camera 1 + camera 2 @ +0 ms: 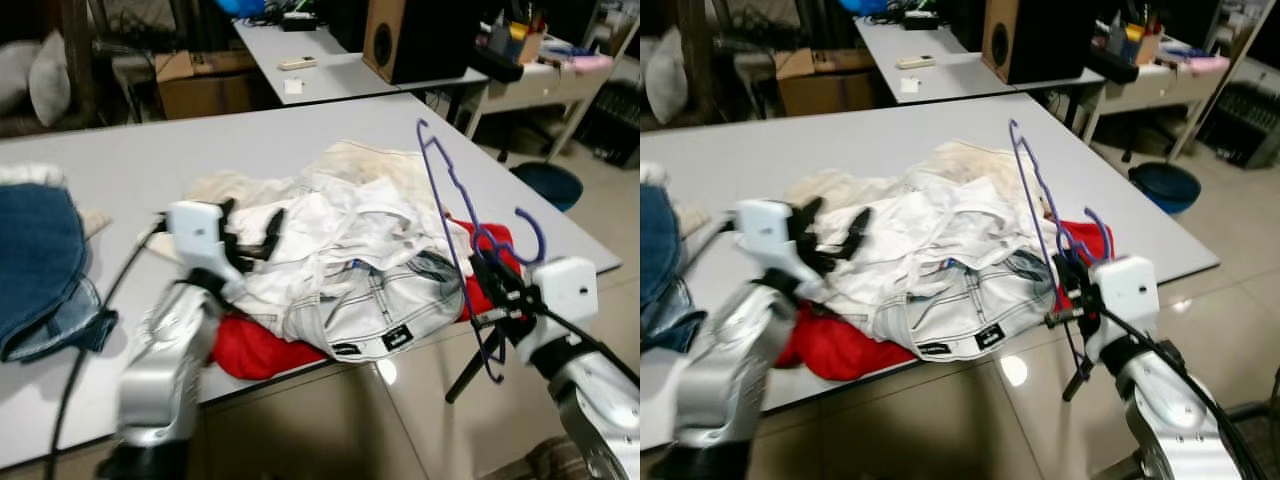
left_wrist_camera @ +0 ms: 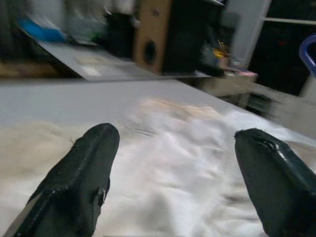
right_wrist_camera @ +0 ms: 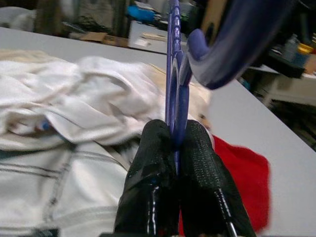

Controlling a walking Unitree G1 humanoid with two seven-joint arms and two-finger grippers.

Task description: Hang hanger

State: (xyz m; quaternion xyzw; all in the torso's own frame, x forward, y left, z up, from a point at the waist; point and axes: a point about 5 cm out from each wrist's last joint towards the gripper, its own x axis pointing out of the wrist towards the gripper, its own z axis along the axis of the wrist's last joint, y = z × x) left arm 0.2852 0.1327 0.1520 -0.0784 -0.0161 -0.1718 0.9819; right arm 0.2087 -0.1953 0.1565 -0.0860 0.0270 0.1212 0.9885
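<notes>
A purple plastic hanger (image 1: 452, 200) stands tilted over the right side of a clothes pile, its hook (image 1: 530, 232) curling near my right wrist. My right gripper (image 1: 493, 285) is shut on the hanger's shoulder near the hook, seen close up as two black fingers (image 3: 163, 168) pinching the purple hanger (image 3: 175, 94). My left gripper (image 1: 252, 238) hovers open over the white garments (image 1: 340, 250), its fingers (image 2: 84, 177) spread wide above the cloth.
The clothes lie on a grey table (image 1: 200, 150): white jeans (image 1: 380, 300), a red garment (image 1: 255, 350), blue denim (image 1: 40, 260) at the left. Behind stand another table with a speaker (image 1: 410, 38) and a blue bin (image 1: 548, 183) on the floor.
</notes>
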